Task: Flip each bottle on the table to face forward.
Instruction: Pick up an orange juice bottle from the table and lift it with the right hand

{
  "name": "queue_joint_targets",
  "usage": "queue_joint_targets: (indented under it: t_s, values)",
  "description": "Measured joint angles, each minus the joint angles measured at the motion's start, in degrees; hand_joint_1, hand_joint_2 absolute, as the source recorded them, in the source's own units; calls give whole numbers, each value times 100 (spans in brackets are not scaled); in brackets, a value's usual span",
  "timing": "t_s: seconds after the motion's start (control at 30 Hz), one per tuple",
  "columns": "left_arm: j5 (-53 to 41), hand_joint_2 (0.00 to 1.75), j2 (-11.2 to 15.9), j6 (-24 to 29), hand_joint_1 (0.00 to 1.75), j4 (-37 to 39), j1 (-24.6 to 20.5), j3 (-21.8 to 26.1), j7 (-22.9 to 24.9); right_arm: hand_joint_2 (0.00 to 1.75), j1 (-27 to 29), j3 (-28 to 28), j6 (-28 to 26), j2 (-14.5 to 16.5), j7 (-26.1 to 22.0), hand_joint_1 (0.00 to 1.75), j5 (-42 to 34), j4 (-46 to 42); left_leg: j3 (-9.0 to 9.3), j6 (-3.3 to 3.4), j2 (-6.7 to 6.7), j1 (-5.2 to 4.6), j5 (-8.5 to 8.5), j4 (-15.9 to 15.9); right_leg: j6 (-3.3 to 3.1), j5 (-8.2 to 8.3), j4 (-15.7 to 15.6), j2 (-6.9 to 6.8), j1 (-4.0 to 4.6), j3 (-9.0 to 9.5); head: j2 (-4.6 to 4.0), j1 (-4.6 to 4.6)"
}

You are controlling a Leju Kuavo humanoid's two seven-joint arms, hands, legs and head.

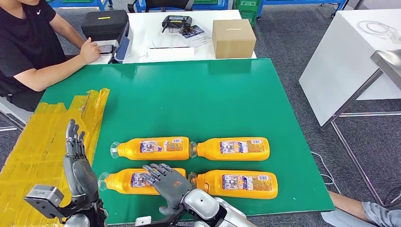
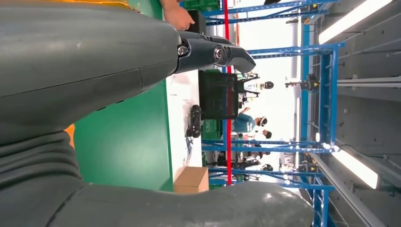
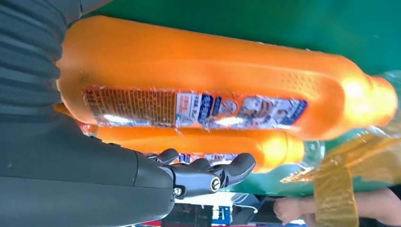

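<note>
The fingers of the right hand were spread flat and lay over the near-left bottle, covering its label end without closing around it; the hand held nothing. That bottle lay on its side on the green table, cap toward the robot's left. Just beside it, cap almost touching its base, lay the near-right bottle. Behind them lay the far-left bottle and the far-right bottle, in the same end-to-end arrangement, all four showing printed labels upward.

The left hand stood upright above the yellow tape at the table's left edge, its fingers straight and apart, empty, well apart from the bottles.

The right wrist view showed the near-left bottle's label close up, with small print and a barcode-like block, and the far-left bottle beyond the fingertips. The left wrist view showed blue shelving and people in the distance, and the cardboard box on the white desk, where a person sat.
</note>
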Motion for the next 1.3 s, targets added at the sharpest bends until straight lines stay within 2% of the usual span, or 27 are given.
queue_joint_targets:
  t_s: [0.2,0.47,0.53,0.6,0.67,0.7,0.97,1.3]
  values:
    - [34,0,-32,-68,0,-46,55,60,3,175,-44,22,37,26,240,0,448,228,0,0,0,0,0,0,0,0,0,0,0,0,0,0]
    - [94,0,-33,-166,0,-69,83,128,11,175,-253,32,307,133,303,2,457,707,6,0,2,0,0,0,0,0,0,1,0,2,0,0]
    - [104,0,-33,-172,0,-69,79,132,31,175,-379,39,384,174,291,34,393,898,9,-1,2,0,1,0,0,0,0,1,0,3,0,-1]
    - [128,0,-33,-179,0,-69,65,132,64,175,-568,48,506,212,221,111,296,1149,17,-3,2,0,2,0,0,0,-1,1,0,2,0,-2]
    - [154,0,-33,-186,0,-68,42,131,93,175,-755,51,620,249,147,166,228,1417,32,-4,0,0,2,-1,0,-1,-2,0,0,-10,0,-1]
    - [164,0,-33,-187,0,-67,28,131,105,175,-831,52,651,268,117,174,198,1541,39,-4,-1,0,2,-1,0,-1,-2,0,0,-15,0,-1]
    - [215,0,-33,-180,0,-48,-67,95,175,175,-1173,69,816,420,-12,175,-42,2271,67,-4,11,-1,2,-2,-1,0,-4,3,-2,-5,0,-1]
    - [264,0,-33,-163,0,-10,-113,71,201,175,-1316,78,903,531,-56,175,-177,2578,94,-4,16,0,3,-3,-1,1,-4,3,0,19,0,-2]
